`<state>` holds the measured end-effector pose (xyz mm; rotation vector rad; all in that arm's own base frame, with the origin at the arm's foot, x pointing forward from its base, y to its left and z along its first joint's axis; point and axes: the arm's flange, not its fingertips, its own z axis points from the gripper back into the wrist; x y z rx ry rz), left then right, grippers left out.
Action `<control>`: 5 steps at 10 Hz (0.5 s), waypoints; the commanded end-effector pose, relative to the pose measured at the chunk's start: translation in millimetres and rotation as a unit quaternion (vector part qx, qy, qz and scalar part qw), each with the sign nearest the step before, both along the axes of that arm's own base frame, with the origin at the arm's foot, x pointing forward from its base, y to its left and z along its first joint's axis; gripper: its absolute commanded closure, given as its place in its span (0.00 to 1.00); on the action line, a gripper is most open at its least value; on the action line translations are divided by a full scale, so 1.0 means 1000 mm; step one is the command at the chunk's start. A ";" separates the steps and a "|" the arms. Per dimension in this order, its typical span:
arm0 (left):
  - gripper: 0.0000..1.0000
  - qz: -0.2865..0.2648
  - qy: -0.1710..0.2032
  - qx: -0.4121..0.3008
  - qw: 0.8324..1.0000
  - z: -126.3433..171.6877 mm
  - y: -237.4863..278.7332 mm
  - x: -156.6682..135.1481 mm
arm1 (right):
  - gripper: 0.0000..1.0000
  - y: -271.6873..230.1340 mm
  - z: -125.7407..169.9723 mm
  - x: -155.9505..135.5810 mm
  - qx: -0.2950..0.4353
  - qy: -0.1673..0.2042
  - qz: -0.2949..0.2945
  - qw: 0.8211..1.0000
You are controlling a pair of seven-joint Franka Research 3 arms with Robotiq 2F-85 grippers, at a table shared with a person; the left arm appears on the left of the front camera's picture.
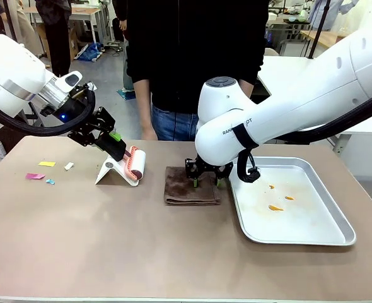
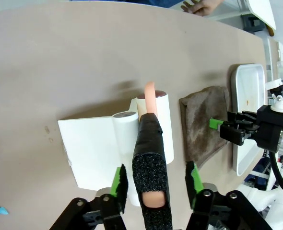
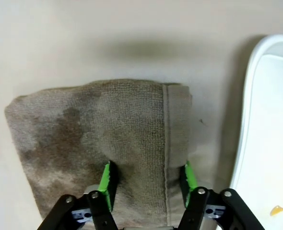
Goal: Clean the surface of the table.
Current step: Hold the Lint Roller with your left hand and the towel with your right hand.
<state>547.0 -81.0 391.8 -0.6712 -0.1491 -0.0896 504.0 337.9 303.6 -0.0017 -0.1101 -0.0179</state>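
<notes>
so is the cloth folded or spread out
Folded: the cloth lies as a compact, thick rectangle on the table, with stacked layers showing along its near edge.

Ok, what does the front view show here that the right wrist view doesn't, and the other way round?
Front, not right wrist: the person across the table, the left hand around a lint roller handle, coloured paper scraps at the table's left. Right wrist, not front: the cloth weave, darker patches and stitched hem, close up. Both: the brown cloth under the open right hand, the tray beside it, the taupe table.
</notes>
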 end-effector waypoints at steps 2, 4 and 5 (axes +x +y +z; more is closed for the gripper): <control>0.87 -0.008 -0.007 0.000 1.000 0.000 0.001 0.000 | 0.86 0.003 -0.006 0.003 -0.016 0.000 -0.018 1.000; 1.00 -0.005 -0.009 0.000 1.000 0.000 0.001 -0.001 | 1.00 0.003 -0.006 0.003 -0.015 0.001 -0.017 1.000; 1.00 -0.005 -0.009 -0.001 1.000 0.001 0.001 -0.001 | 1.00 0.003 -0.007 0.003 -0.015 0.003 -0.016 1.000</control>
